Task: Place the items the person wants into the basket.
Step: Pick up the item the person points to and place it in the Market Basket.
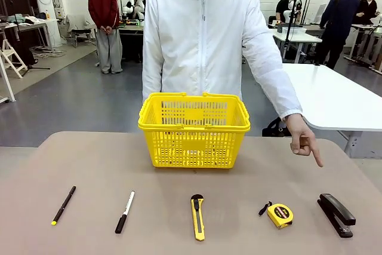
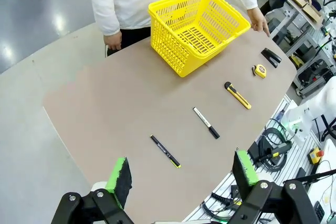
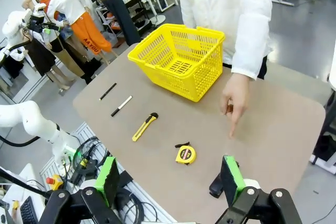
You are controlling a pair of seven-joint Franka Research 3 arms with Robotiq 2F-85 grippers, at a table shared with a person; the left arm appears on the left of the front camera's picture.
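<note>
Where the front view looks across the beige tabletop (image 1: 89, 165), five tools lie in one row along the near edge. From the robot's left to right these are:

- a slim black pen with a yellow tip (image 1: 63, 205)
- a white-bodied marker with a black cap (image 1: 125, 212)
- a yellow box-cutter knife with a black end (image 1: 197, 217)
- a round yellow tape measure (image 1: 280, 215)
- a black stapler (image 1: 336, 214)

Each tool lies apart from its neighbours.

A bright yellow plastic shopping basket with lattice sides (image 1: 194, 147) stands upright at the far middle of the tabletop, with both handles folded down on its rim. The pen and the knife lie flat on the tabletop, outside the basket and well apart from it.

A person in a white hooded zip-front jacket (image 1: 203, 40) stands directly behind the basket. The person's left hand (image 1: 304, 141) is held to the robot's right of the basket, beyond the tape measure and the stapler. Its index finger is extended downward. The fingertip appears to be just above the surface, but contact cannot be confirmed.

The left claw (image 2: 181, 174) is spread wide, its green pads (image 2: 118, 179) well apart, above the tabletop edge nearest the pen. The right claw (image 3: 169, 178) is likewise spread wide, near the tape measure and the stapler.
</note>
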